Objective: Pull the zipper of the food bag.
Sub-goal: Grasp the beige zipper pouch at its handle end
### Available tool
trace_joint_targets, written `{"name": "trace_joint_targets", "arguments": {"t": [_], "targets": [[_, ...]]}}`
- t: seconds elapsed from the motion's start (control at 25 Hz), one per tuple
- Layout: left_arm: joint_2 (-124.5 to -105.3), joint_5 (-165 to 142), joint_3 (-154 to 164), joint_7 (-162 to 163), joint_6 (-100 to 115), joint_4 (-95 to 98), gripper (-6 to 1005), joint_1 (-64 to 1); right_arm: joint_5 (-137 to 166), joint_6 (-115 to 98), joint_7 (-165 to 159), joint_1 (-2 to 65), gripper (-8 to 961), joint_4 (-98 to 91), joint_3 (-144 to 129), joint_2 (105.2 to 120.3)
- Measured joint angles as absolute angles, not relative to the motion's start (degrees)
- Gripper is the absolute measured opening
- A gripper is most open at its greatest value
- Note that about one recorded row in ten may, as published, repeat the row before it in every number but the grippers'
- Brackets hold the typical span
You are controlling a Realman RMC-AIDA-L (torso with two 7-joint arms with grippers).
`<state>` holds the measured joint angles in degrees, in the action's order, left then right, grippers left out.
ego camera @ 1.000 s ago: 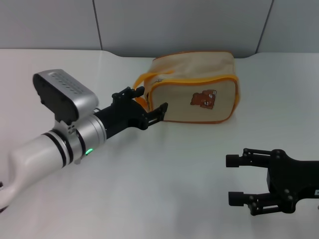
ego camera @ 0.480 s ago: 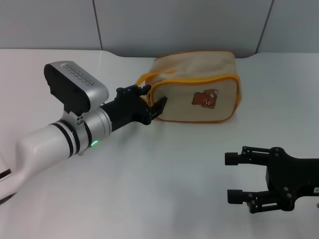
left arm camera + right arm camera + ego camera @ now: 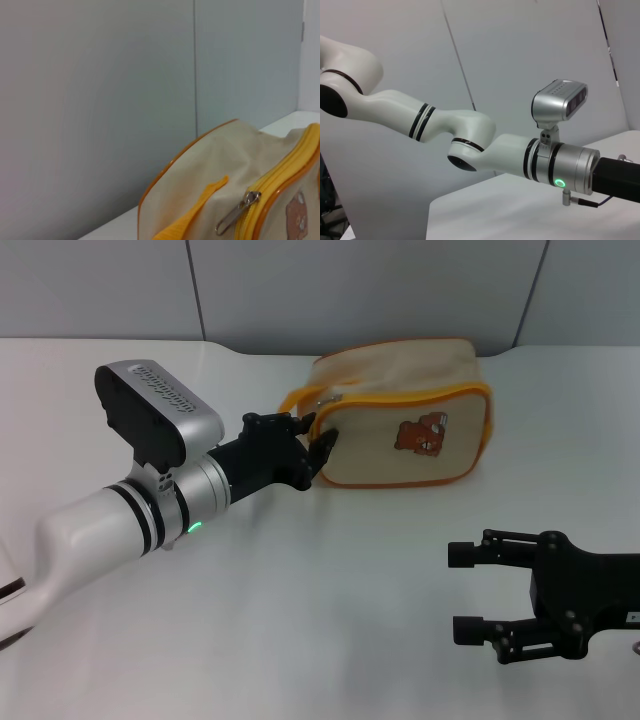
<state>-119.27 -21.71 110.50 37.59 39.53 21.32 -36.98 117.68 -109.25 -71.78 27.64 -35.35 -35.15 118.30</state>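
Left gripper (image 3: pixel 318 445) at bag's (image 3: pixel 400 415) left end, fingers apart, one against front panel, other by strap (image 3: pixel 296 400); grip on anything not discernible. Zipper (image 3: pixel 260 200) pull tab hangs free near strap. Bag on table (image 3: pixel 330 620), far centre. Right gripper (image 3: pixel 462 590) open, empty, near right edge.

The beige food bag (image 3: pixel 405 415) with orange piping and bear picture stands upright, touching the left gripper (image 3: pixel 318 445); its zipper (image 3: pixel 239 212) tab hangs just beside.
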Motion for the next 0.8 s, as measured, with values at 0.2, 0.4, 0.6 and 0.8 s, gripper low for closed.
{"name": "trace_joint_targets", "arguments": {"t": [0.2, 0.4, 0.6, 0.8], "targets": [[-119.27, -21.3, 110.0, 36.1, 43.3, 21.4, 267, -35.7, 117.7, -108.8, -71.8, 27.8, 841, -35.3, -35.1, 118.30], [-119.27, -21.2, 110.4, 35.3, 43.8, 21.1, 234, -35.9, 117.6, -108.9, -71.8, 27.8, 841, -35.2, -35.1, 118.30], [-119.27, -21.2, 110.2, 34.6, 45.0, 21.7, 193, -35.3, 114.9, -109.0, -71.7, 27.1, 841, -35.2, -34.3, 118.31], [-119.27, -19.9, 107.9, 24.1, 53.8, 22.4, 166, -32.2, 104.6, -109.0, -66.2, 24.2, 841, -34.0, -27.8, 118.81]]}}
